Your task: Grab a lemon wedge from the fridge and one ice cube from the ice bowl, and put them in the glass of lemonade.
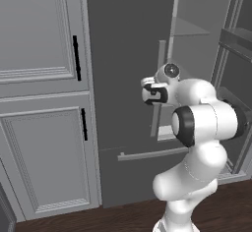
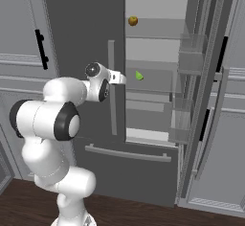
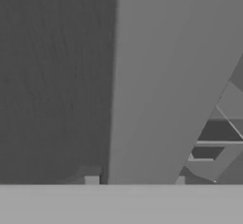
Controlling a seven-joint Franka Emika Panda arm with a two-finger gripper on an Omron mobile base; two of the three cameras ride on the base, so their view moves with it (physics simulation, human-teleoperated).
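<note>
Floor: dark wood floor [image 2: 143,210] runs under the robot and up to the fridge.
Arm: the white arm [image 2: 52,124] rises near the camera and reaches forward to the fridge front.
Gripper: the gripper [image 2: 120,78] is at the vertical bar handle [image 2: 112,86] of the closed left door, close to the door's right edge; I cannot tell if the fingers are spread or pressed together. In the hand view a wide light-grey bar [image 3: 152,85] stands directly in front of the camera.
Fridge: the fridge [image 2: 81,24] is dark grey; its right door [image 2: 201,76] is swung open, with pale bins on the inside. A long horizontal handle [image 2: 128,153] is on the lower drawer.
Lemon wedge: the lemon wedge [image 2: 139,75] lies on a middle shelf inside the fridge, just right of the gripper and farther back.
Fruit: a round orange-brown fruit [image 2: 133,20] sits on the shelf above, well apart from the wedge.
Cabinets: light-grey cabinets [image 1: 39,103] with black handles stand left of the fridge.
</note>
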